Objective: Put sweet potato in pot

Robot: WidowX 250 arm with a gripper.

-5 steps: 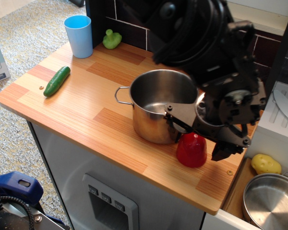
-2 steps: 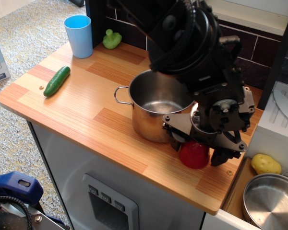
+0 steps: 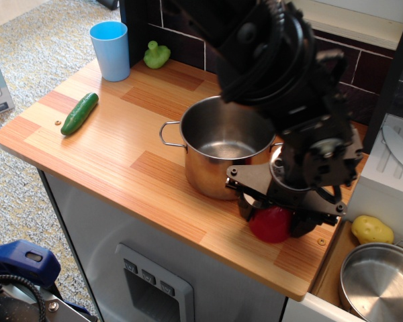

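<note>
The sweet potato (image 3: 269,227), a glossy red rounded lump, rests on the wooden counter just right of the pot's base, near the front right corner. The pot (image 3: 205,171) is a tall shiny steel cylinder with wire loop handles, upright and empty at mid-counter. My gripper (image 3: 274,216) has come down over the sweet potato, with one black finger (image 3: 246,205) on its left and the other on its right. The jaws stand open around it and hide its top. The sweet potato still sits on the counter.
A green cucumber (image 3: 79,113) lies at the counter's left, with a blue cup (image 3: 111,49) and a small green toy (image 3: 156,54) at the back. A yellow potato (image 3: 371,229) and a shallow steel pan (image 3: 379,282) sit lower right, past the counter edge (image 3: 302,285).
My gripper has dropped from beside and above the sweet potato to straddling it, covering more of its top. The sweet potato has shifted slightly toward the counter's front edge; the pot has stayed in place.
</note>
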